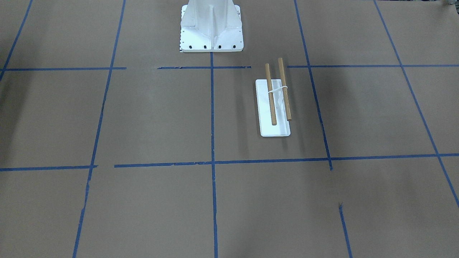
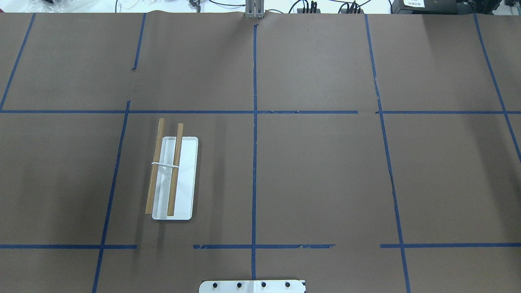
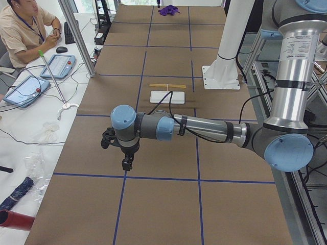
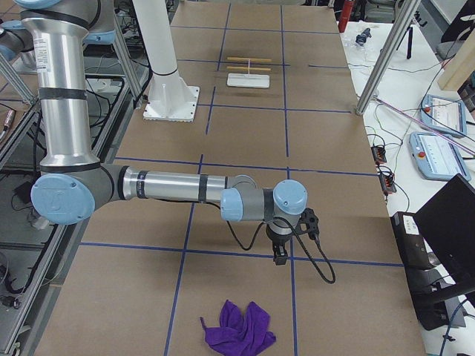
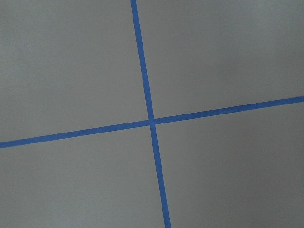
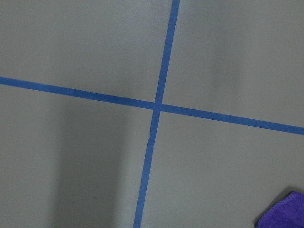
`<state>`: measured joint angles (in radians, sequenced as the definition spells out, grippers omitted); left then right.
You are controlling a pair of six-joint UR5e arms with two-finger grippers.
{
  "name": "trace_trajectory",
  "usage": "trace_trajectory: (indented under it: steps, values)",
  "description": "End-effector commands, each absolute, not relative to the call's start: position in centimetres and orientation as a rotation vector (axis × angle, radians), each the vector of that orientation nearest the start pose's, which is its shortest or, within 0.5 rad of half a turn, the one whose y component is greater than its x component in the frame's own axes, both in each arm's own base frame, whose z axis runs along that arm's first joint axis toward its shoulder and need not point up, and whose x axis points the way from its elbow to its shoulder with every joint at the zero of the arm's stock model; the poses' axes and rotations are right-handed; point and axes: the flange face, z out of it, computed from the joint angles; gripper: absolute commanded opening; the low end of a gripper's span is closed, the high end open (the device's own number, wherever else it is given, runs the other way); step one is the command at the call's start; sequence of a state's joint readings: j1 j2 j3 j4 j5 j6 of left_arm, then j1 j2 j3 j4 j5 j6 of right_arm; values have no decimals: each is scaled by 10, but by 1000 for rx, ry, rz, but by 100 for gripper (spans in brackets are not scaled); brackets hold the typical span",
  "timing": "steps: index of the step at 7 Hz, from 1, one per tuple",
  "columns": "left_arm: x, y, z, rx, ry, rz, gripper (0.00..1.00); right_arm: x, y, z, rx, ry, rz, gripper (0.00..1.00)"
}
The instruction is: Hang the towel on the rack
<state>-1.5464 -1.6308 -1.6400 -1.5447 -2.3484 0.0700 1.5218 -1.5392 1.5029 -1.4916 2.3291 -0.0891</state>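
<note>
The purple towel (image 4: 239,328) lies crumpled on the table at the robot's right end; it shows far off in the exterior left view (image 3: 168,9), and a corner shows in the right wrist view (image 6: 285,213). The rack (image 2: 185,179), with a white base and two tan dowels, stands on the robot's left half and also shows in the front view (image 1: 275,129). My left gripper (image 3: 126,163) hangs over the table's left end, far from the rack. My right gripper (image 4: 280,257) hangs a short way from the towel. I cannot tell whether either is open or shut.
The large white bolted pedestal (image 1: 211,32) stands at the robot's edge of the table, mid-width. Blue tape lines cross the brown table. An operator (image 3: 23,25) sits at a side desk with tablets (image 3: 57,65). Metal frame posts (image 4: 378,70) stand along the table's far edge.
</note>
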Motion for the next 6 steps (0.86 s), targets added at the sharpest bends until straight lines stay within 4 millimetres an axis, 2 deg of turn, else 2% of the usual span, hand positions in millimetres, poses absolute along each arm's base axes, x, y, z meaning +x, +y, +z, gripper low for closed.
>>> trace_trajectory:
  steps: [1, 2, 3, 5, 6]
  values:
    - [-49, -523, 596, 110, 779, 122, 100, 40, -503, 676, 48, -759, -146, 100]
    - [-49, -523, 598, 108, 781, 121, 100, 39, -503, 670, 62, -762, -155, 100]
    - [-49, -523, 595, 114, 782, 124, 100, 35, -505, 654, 120, -773, -183, 100]
    - [-43, -524, 591, 129, 868, 135, 100, 33, -487, 677, 113, -762, -174, 100]
    - [-42, -525, 589, 161, 869, 152, 100, 37, -473, 697, 100, -726, -173, 100]
